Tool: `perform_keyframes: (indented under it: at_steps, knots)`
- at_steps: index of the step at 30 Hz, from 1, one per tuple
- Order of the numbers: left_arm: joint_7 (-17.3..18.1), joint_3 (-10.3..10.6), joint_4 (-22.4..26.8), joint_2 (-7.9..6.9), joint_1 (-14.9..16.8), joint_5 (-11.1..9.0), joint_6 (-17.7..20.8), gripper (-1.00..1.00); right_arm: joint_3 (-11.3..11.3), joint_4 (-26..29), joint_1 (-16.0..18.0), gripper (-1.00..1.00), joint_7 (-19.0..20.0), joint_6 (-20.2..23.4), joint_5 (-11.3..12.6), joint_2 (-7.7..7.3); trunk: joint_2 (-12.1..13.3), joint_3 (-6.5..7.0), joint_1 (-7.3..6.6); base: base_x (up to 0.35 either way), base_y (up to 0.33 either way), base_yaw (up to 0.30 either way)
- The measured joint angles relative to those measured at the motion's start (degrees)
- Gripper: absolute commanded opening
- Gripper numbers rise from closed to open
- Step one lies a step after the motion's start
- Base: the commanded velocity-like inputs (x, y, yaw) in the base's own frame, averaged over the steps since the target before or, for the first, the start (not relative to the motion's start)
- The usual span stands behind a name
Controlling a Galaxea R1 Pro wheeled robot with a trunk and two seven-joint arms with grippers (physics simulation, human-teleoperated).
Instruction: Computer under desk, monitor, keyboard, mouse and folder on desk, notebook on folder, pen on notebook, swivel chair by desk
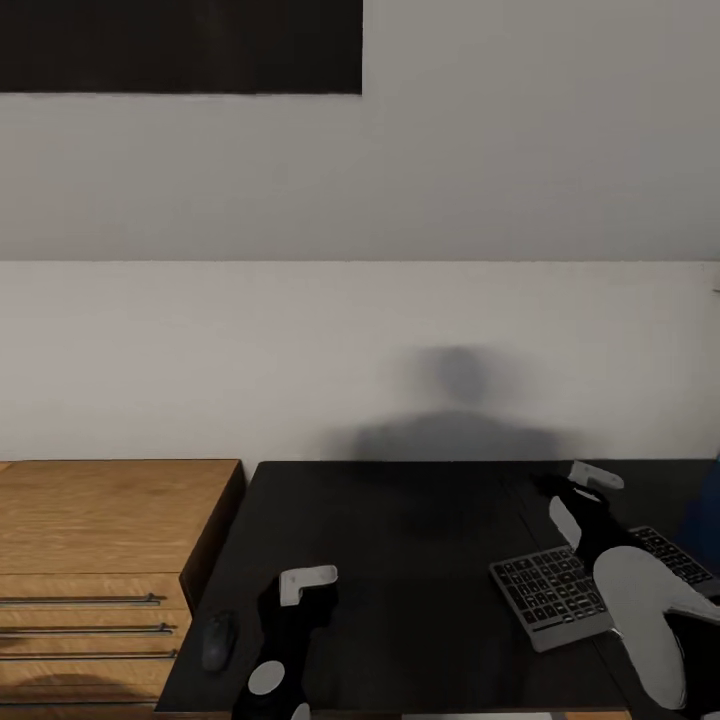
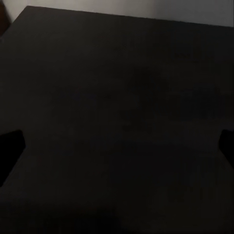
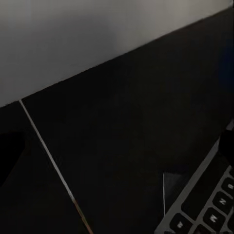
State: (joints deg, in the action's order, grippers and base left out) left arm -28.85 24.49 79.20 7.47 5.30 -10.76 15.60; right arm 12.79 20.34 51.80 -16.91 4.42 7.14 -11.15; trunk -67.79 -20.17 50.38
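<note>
The black desk (image 1: pixel 400 560) fills the lower part of the head view. The mouse (image 1: pixel 218 640) lies near its front left corner, just left of my left arm. The keyboard (image 1: pixel 545 590) lies askew at the right, partly under my right arm, and keys along its long edge (image 3: pixel 204 214) appear in the right wrist view. My left gripper (image 2: pixel 117 146) hangs open over bare desk top. My right gripper (image 3: pixel 117 146) is open beside the keyboard's long edge, with nothing in it. The computer, monitor, notebook, pen and swivel chair are out of view.
An oak dresser (image 1: pixel 100 530) with bar handles adjoins the desk's left end. A pale wall stands behind, with a dark panel (image 1: pixel 180 45) high up. I cannot tell whether the dark blue shape (image 1: pixel 705 515) at the right edge is the folder. A thin seam (image 3: pixel 48 161) crosses the desk top.
</note>
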Motion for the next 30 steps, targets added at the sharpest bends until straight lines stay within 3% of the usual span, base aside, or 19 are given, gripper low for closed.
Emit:
perform_keyframes:
  at_steps: [5, 8, 10, 13, 20, 23, 30]
  knots:
    - [-2.9, 1.7, 0.0, 0.00, 0.0, -0.1, 0.0, 1.00, 1.8, -10.0, 5.1, 1.00, -0.3, -5.7, 1.1, -1.81, 0.0, -0.01, 0.00, 0.000, 0.000, 0.000]
    - [-3.1, 1.8, 0.0, -0.03, 0.0, -0.1, 0.0, 1.00, 1.9, -10.9, 5.4, 1.00, -0.3, -6.1, 2.6, -1.79, 0.0, -0.01, 0.00, 0.000, 0.000, 0.000]
    - [-3.3, 1.9, 0.0, -0.01, 0.0, -0.2, 0.1, 1.00, 1.9, -11.5, 5.6, 1.00, -0.4, -6.4, 6.4, -1.58, 0.0, -0.01, 0.00, 0.000, -0.048, 0.000]
    - [-3.3, 1.9, 0.0, 0.02, 0.0, -0.2, 1.7, 1.00, 1.9, -11.8, 5.4, 1.00, -0.6, -6.4, 8.8, -1.42, 0.0, -0.01, 0.00, 0.000, -0.191, 0.000]
    - [-3.7, 2.6, 1.1, 1.66, 1.9, -2.1, 3.3, 1.00, 0.3, -13.2, 4.6, 1.00, -2.5, -5.8, 8.4, 0.53, 0.0, -0.01, 0.00, 0.000, 0.000, 0.000]
    - [-3.7, 3.4, 1.4, 2.53, 1.2, -1.2, 2.3, 1.00, 0.4, -13.1, 4.5, 1.00, -1.6, -6.6, 8.5, 1.28, 0.0, -0.01, 0.00, 0.000, 0.000, 0.000]
    - [-3.7, 3.7, 3.6, 2.53, -0.3, 1.0, 0.1, 1.00, 0.4, -12.6, 3.5, 1.00, 0.0, -6.9, 8.5, 1.55, 0.0, -0.01, 0.00, 0.000, 0.000, 0.000]
